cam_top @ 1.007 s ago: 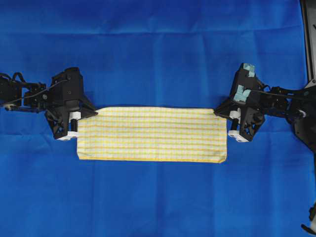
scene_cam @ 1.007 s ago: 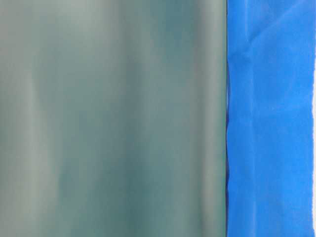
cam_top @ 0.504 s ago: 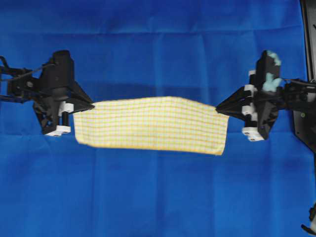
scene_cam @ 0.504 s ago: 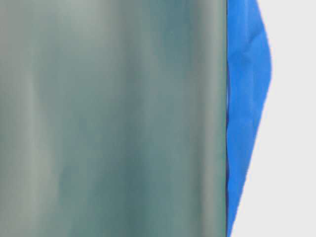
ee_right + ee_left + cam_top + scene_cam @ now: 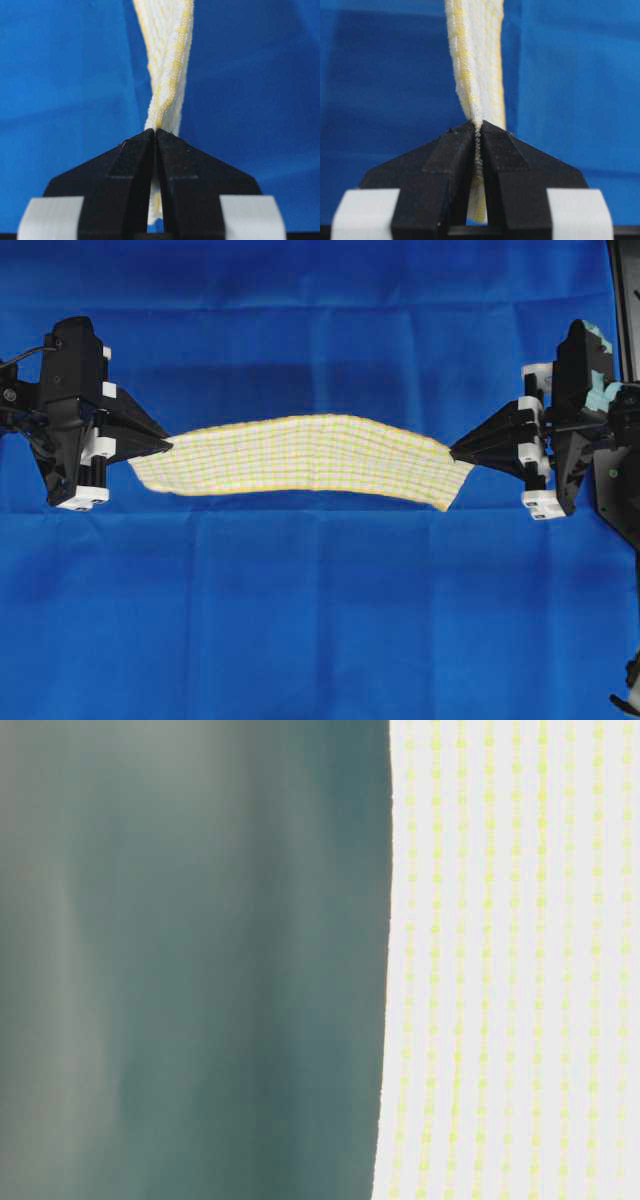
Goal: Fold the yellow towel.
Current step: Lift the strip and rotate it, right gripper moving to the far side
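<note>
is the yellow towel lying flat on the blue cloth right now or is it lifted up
Lifted. The yellow towel hangs stretched between the left gripper and right gripper, each shut on an end, casting a shadow on the blue cloth.

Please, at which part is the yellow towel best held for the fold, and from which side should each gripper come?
Probably just as now: the yellow towel is pinched at its two short ends, the left gripper coming from the left and the right gripper from the right, both shut on it. The cloth is thin and limp, so end grips keep it spread above the blue cloth.
</note>
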